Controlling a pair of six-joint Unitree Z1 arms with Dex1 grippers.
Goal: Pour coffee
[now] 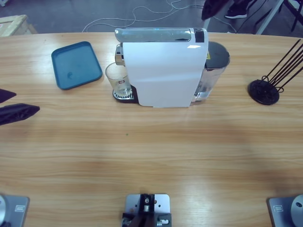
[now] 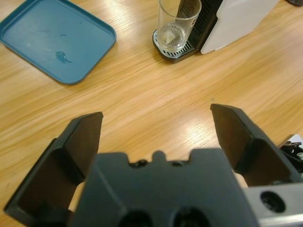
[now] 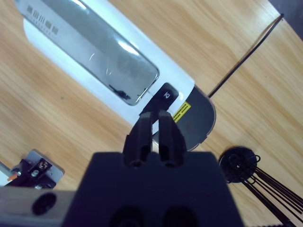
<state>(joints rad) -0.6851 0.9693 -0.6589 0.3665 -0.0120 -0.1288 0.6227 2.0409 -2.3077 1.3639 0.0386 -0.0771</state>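
A small clear glass (image 1: 118, 80) (image 2: 176, 23) stands on the drip grate under the spout of the white coffee machine (image 1: 165, 71) (image 3: 71, 52). Its bottom looks pale, and I cannot tell whether coffee lies in it. My left gripper (image 1: 27, 101) (image 2: 156, 116) hovers low at the table's left edge, open and empty, pointing toward the glass from a distance. My right gripper (image 1: 211, 9) (image 3: 155, 115) hangs above the machine's rear end, shut on nothing, its tips just short of the black button (image 3: 166, 93) (image 1: 200, 35).
A blue tray (image 1: 75, 64) (image 2: 52, 38) lies left of the machine. The grey water tank (image 1: 215, 61) (image 3: 201, 118) sits at its right end. A black wire capsule rack (image 1: 266, 90) (image 3: 241, 163) stands at the far right. Bare wood fills the table's front half.
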